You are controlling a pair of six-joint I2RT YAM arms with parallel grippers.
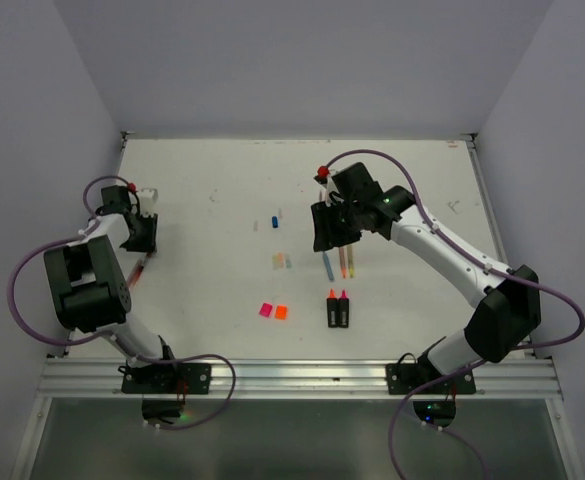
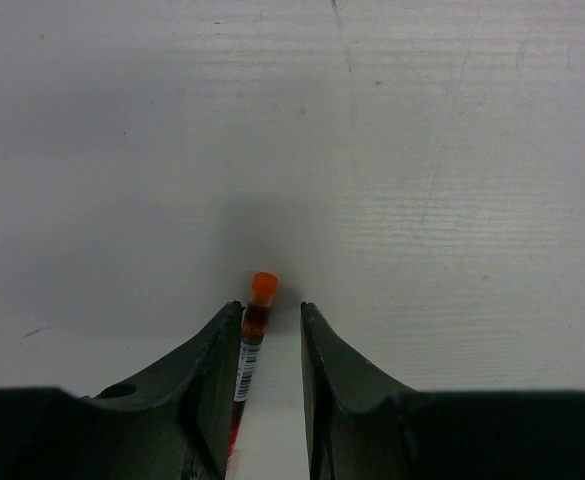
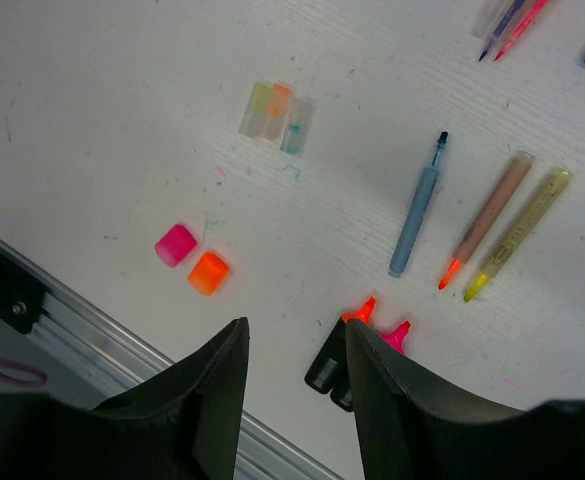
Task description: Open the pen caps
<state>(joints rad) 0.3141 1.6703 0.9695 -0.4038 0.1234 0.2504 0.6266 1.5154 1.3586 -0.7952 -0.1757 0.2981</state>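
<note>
Left pincer [image 2: 271, 310] stood unclenched, jaws straddling red pen [image 2: 246, 360], whose orange end cap [image 2: 263, 287] sat on, just beyond the jaws | right pincer [image 3: 295, 330] hung released, gripping nothing, above tabletop [image 3: 92, 120] | loose pink cap [image 3: 175, 244] lay just beside orange highlighter cap [image 3: 208, 272]; three pale thin caps [image 3: 275, 110] lay side by side farther off

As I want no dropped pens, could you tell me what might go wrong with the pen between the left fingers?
The red pen lies against one of the left fingers, with a gap to the other, so closing may roll it instead of clamping it. Its orange cap pokes only just past the fingertips, leaving the right fingers little to grasp.
</note>
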